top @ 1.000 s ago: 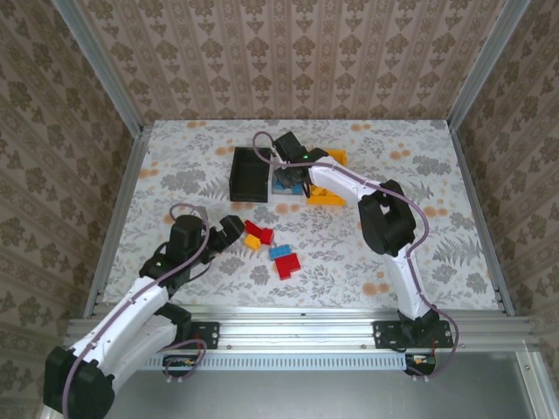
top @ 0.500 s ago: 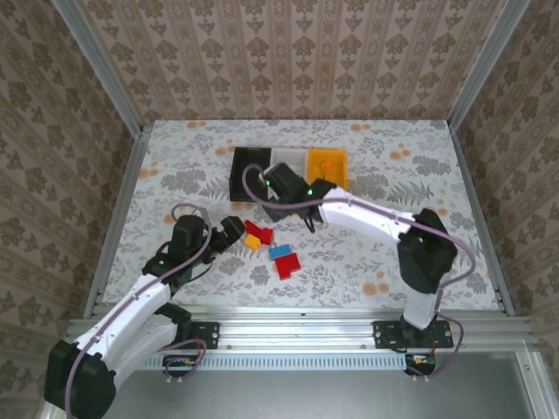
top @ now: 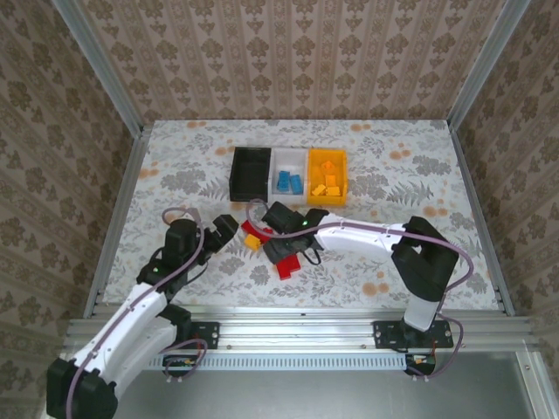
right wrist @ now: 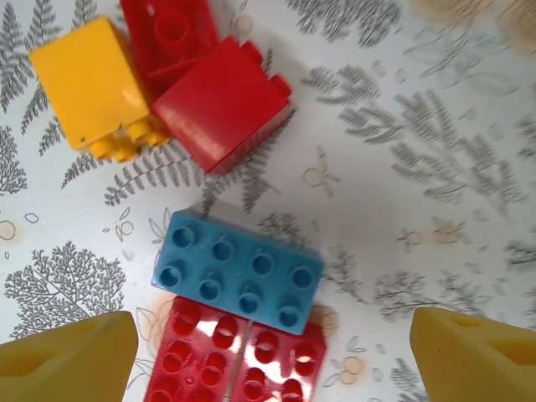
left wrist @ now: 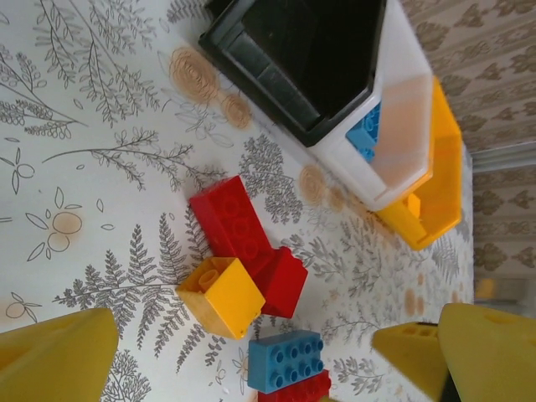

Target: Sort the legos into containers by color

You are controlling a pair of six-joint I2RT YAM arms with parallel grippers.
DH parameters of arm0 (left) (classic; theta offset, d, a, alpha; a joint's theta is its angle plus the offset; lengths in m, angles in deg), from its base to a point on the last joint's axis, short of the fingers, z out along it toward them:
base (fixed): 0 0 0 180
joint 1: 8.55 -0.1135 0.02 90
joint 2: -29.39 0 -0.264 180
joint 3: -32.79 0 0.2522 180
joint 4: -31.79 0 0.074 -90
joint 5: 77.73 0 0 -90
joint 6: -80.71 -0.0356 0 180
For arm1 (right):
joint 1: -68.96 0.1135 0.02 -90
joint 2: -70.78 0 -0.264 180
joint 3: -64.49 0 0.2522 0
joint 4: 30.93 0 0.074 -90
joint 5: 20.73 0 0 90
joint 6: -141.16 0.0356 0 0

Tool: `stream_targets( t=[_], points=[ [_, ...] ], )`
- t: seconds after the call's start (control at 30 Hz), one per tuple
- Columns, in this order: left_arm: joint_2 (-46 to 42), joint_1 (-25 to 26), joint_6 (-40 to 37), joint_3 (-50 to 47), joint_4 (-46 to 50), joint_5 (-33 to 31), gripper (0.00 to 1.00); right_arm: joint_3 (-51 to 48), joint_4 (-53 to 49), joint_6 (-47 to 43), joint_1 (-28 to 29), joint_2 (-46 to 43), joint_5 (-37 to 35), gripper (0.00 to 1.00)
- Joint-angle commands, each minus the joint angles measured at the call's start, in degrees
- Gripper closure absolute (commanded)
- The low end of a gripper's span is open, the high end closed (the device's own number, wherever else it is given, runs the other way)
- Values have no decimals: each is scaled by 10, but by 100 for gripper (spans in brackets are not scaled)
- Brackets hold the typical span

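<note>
Blue lego (right wrist: 237, 272) lies just ahead of the right gripper (right wrist: 272, 352), long axis spanning its wide-open, empty jaws. The left gripper (left wrist: 251, 352), likewise open and empty, sits farther off.

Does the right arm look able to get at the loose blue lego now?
Probably yes: the right end effector hangs open over the blue lego, whose studded top is uncovered. A red lego against one long side might crowd the grasp.
</note>
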State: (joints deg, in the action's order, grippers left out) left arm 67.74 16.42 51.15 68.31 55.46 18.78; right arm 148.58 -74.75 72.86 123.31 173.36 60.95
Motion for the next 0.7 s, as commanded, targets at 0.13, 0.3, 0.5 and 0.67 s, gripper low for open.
stream_targets(
  t=[0.13, 0.3, 0.5, 0.67],
  points=[
    [-41, -6, 15, -11, 26, -31, 0, 46, -24, 71, 22, 72, -2, 13],
    [-41, -7, 16, -10, 26, -27, 0, 73, -40, 86, 28, 106, -24, 14],
    [-41, -9, 10, -11, 27, -25, 0, 89, -55, 91, 35, 129, -43, 20],
    [-40, -13, 8, -13, 21, -27, 0, 89, -62, 75, 36, 135, -73, 22]
  ],
)
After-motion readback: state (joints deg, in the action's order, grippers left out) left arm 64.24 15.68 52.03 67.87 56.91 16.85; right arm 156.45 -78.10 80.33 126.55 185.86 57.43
